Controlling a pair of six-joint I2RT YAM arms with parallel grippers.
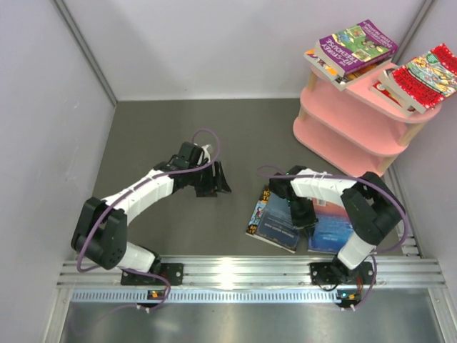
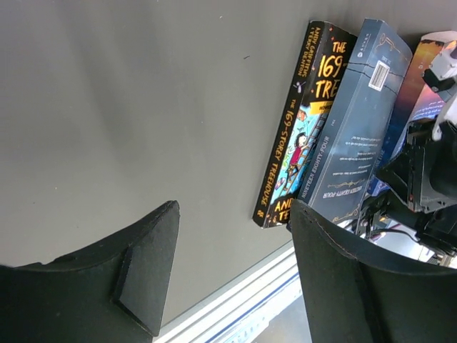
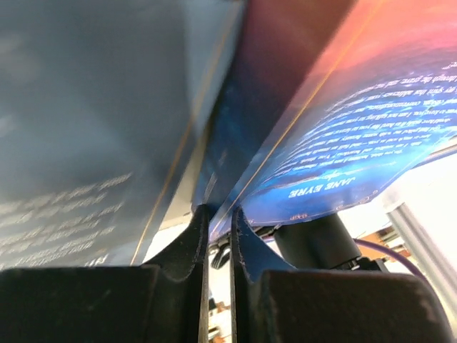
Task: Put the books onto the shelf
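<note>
Three books lie overlapped on the table in front of the right arm: a black Treehouse book (image 1: pixel 254 214) (image 2: pixel 303 121), a grey-blue book (image 1: pixel 280 220) (image 2: pixel 357 121) (image 3: pixel 86 107) and a blue-and-orange Jane Eyre book (image 1: pixel 333 223) (image 3: pixel 343 121). My right gripper (image 1: pixel 303 220) (image 3: pixel 218 212) is down among them, its jaws shut on the lifted edge of the Jane Eyre cover. My left gripper (image 1: pixel 214 182) (image 2: pixel 235 243) hangs open over bare table to the left of the books, holding nothing. The pink shelf (image 1: pixel 350 132) stands at the back right, with a purple book (image 1: pixel 355 44) and a red book (image 1: pixel 421 75) on its top board.
Grey walls close in the left, back and right sides. An aluminium rail (image 1: pixel 235 271) runs along the near edge under both arm bases. The shelf's lower boards (image 1: pixel 335 143) show nothing on them.
</note>
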